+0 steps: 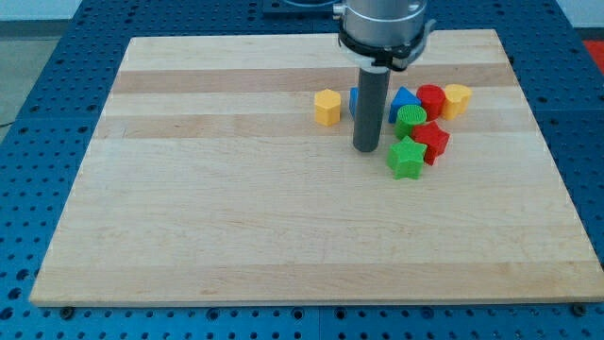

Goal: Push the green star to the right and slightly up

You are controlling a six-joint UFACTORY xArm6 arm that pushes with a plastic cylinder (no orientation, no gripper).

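Note:
The green star [407, 159] lies on the wooden board [283, 217], right of centre, touching a red star [432, 142] on its upper right. My tip [365, 149] rests on the board just left of and slightly above the green star, a small gap apart. A green round block [411, 119] sits above the green star.
A yellow hexagonal block [327, 108] lies left of the rod. A blue block [354, 100] is partly hidden behind the rod. A blue triangle [404, 99], a red cylinder [431, 98] and a yellow block [457, 98] cluster to the upper right.

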